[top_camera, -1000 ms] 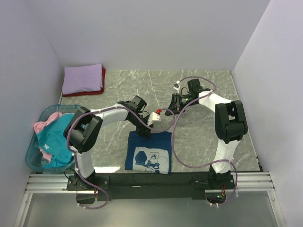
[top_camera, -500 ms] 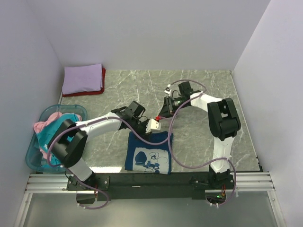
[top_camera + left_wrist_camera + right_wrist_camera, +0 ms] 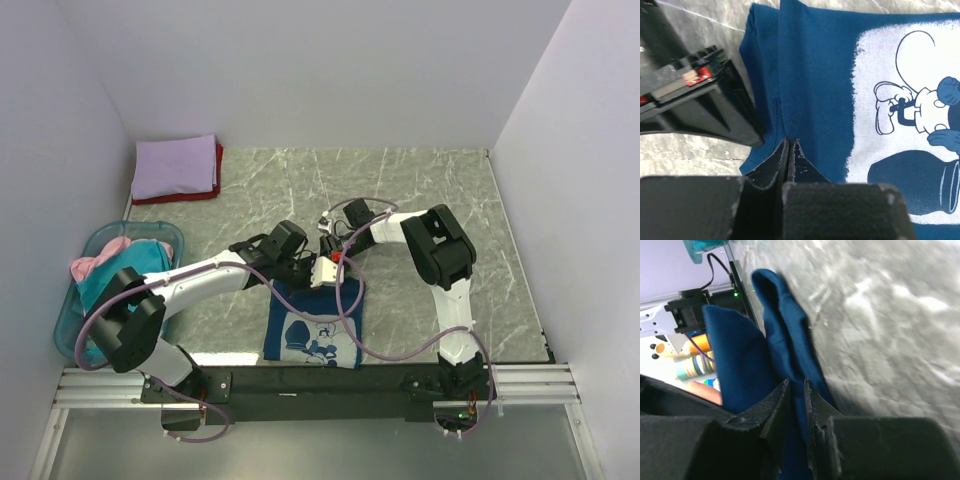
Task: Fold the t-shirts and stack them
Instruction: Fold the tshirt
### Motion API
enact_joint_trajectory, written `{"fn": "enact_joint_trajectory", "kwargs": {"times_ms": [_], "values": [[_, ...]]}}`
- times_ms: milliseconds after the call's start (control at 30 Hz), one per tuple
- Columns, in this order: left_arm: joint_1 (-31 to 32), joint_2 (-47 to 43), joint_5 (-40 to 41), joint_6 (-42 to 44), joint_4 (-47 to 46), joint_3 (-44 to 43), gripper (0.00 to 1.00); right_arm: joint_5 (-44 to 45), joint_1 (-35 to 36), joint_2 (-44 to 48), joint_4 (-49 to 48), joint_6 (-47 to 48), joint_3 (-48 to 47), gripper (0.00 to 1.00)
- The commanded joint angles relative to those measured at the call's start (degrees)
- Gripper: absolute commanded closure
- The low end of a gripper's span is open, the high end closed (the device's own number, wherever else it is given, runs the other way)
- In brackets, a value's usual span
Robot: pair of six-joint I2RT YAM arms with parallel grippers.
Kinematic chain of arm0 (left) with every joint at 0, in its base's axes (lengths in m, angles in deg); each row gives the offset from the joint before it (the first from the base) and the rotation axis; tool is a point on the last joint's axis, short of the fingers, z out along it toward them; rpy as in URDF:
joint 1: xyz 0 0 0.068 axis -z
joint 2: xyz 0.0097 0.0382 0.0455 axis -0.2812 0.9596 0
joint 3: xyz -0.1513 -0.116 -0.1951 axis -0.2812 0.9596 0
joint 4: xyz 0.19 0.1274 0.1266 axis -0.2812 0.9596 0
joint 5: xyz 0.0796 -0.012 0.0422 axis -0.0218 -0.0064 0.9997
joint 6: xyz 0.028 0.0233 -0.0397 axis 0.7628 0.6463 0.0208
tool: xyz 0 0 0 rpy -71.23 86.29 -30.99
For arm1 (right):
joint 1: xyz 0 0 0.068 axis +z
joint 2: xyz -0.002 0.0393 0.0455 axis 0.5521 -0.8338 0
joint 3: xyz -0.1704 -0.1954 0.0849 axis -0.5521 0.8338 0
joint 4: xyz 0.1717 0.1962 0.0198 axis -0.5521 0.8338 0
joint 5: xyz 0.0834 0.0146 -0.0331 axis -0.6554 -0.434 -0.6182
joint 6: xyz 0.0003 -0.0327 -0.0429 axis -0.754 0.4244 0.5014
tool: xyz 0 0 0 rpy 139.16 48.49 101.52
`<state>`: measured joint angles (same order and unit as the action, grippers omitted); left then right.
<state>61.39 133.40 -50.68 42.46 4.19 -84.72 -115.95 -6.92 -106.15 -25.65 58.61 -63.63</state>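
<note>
On the desk, near its front edge, the blue shirt is spread. In the basket, a teal shirt and a pink shirt are heaped. The cloth is judged soft and limp, best taken at corners. Its far edge is clamped by the left pincer and the right pincer.

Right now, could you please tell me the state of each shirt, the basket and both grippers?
dark blue t-shirt: lying flat, print up, far edge pinched.
left gripper: shut on the dark blue t-shirt.
right gripper: shut on the dark blue t-shirt.
lavender t-shirt: folded, atop the red t-shirt.
red t-shirt: folded, bottom of stack.
teal t-shirt: crumpled in the basket.
pink t-shirt: crumpled in the basket.
blue plastic basket: upright, part full.
</note>
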Motion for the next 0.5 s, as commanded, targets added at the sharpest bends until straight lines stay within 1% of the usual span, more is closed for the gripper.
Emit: {"fn": "enact_joint_trajectory", "kwargs": {"times_ms": [0, 133, 467], "values": [[0.6, -2.9, 1.4, -0.4, -2.5, 0.0, 1.00, 0.3, -0.1, -0.6, -1.2, 0.6, 0.6, 0.75], [0.6, -3.7, 2.7, 0.2, -3.2, -0.5, 0.99, 1.5, 0.2, -2.5, 2.0, 3.0, -0.1, 0.76], [0.2, -3.3, 4.4, 3.1, -5.1, -2.0, 1.00, 0.3, 0.7, -3.9, 3.0, 4.3, 0.3, 0.76]]}}
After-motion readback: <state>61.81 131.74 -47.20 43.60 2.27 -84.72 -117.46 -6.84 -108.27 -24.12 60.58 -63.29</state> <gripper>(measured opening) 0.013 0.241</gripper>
